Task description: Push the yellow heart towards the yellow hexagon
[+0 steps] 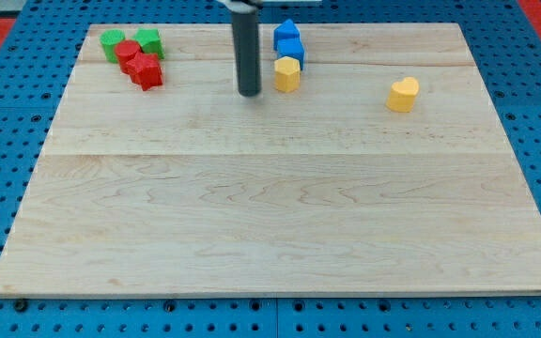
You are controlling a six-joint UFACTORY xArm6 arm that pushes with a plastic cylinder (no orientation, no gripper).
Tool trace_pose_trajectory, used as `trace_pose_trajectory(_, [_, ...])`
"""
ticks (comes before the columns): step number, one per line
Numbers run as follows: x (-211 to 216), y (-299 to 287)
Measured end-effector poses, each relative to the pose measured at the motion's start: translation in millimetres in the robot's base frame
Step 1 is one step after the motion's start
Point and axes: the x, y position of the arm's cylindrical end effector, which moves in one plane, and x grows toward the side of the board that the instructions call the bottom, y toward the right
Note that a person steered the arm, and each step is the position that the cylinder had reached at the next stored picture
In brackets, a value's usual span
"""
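The yellow heart (403, 95) lies on the wooden board at the view's upper right. The yellow hexagon (287, 74) lies near the top centre, just below two blue blocks (289, 43). My tip (249, 94) stands on the board just left of the yellow hexagon, a small gap apart, and far to the left of the yellow heart.
Two green blocks (130, 43) and two red blocks (139, 64) cluster at the view's top left. The wooden board (270, 207) rests on a blue pegboard surface, with its edges visible on all sides.
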Motion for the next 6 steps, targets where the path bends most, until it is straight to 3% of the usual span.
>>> trace_pose_trajectory(1, [48, 99])
trace_pose_trajectory(2, [51, 197])
trace_pose_trajectory(3, [10, 226])
trace_pose_trajectory(4, [-21, 182])
trace_pose_trajectory(5, [-21, 126])
trace_pose_trajectory(6, [-30, 135])
